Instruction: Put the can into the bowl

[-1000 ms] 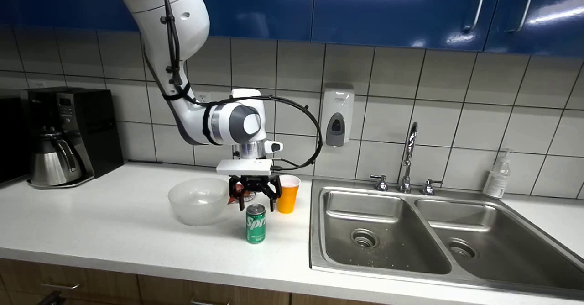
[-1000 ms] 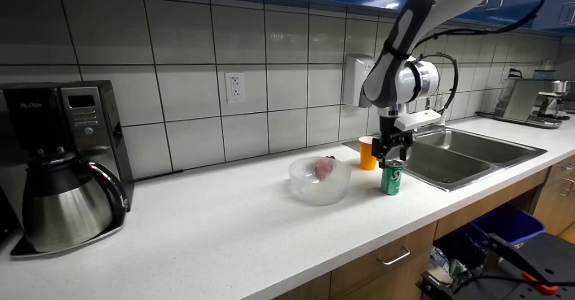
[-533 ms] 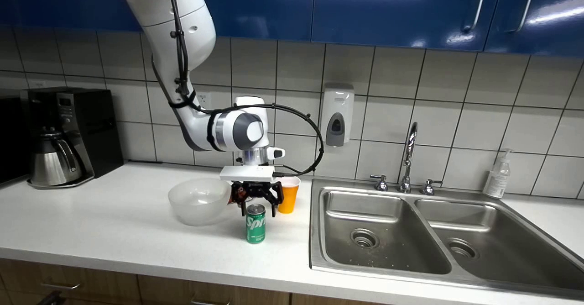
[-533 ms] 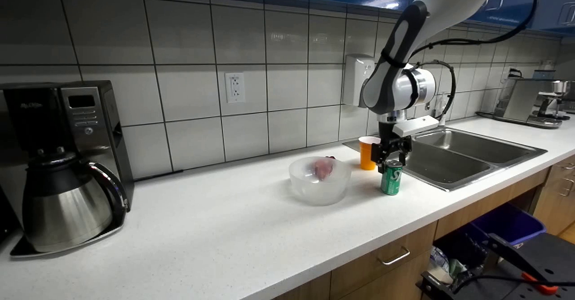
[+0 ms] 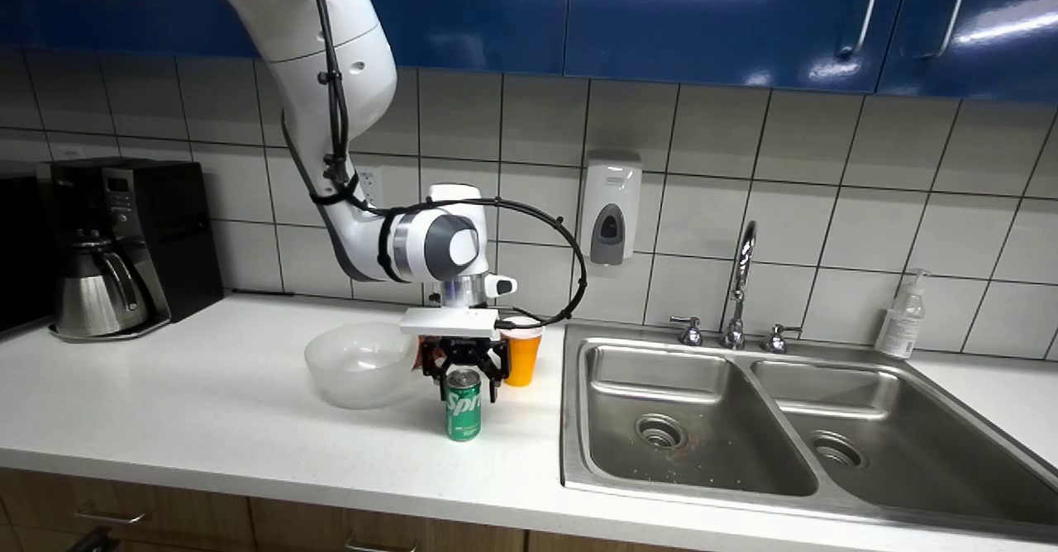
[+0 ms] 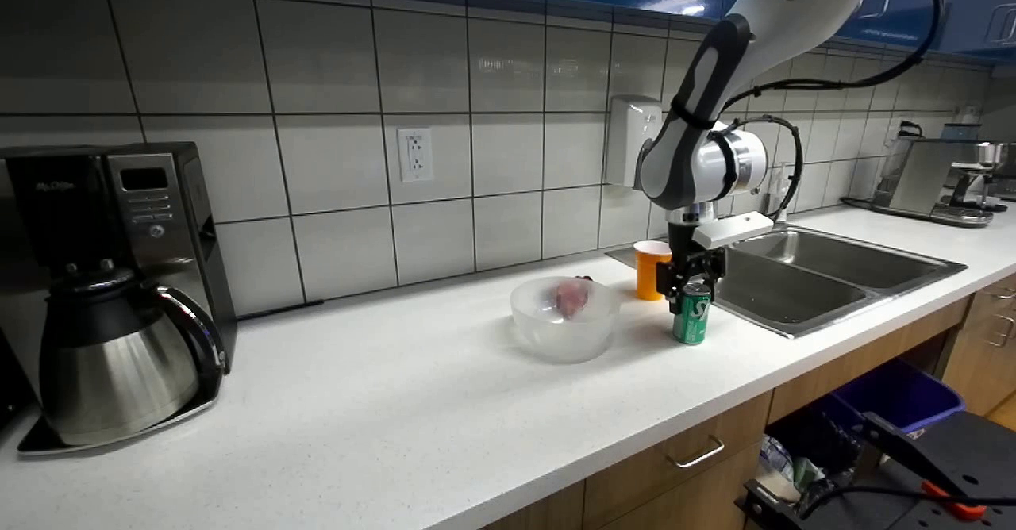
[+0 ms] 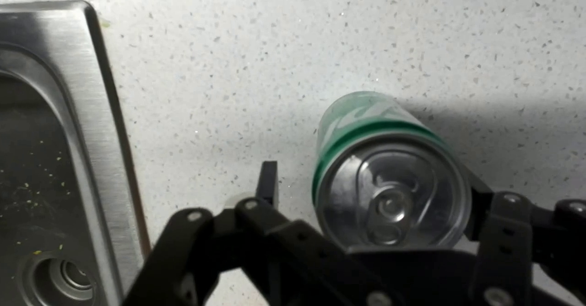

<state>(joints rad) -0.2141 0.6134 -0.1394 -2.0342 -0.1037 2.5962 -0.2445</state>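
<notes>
The green can with a silver top (image 5: 463, 416) stands upright on the counter; it also shows in an exterior view (image 6: 691, 325) and in the wrist view (image 7: 393, 191). My gripper (image 5: 469, 395) is open and pointing down, its fingers on either side of the can's upper part. In the wrist view (image 7: 373, 182) the left finger is apart from the can by a gap. The right finger is close against the can and partly hidden by it; I cannot tell if it touches. The translucent bowl (image 5: 357, 374) stands beside the can, also in an exterior view (image 6: 559, 343), with no can in it.
An orange cup (image 5: 522, 364) stands close behind the gripper. A red packet (image 6: 573, 297) lies behind the bowl. The steel sink (image 5: 574, 420) is on the cup's side of the can. A coffee maker (image 6: 151, 197) stands at the counter's far end.
My gripper has moved down, so its open fingers now flank the can's top. The can, bowl and cup have not moved.
</notes>
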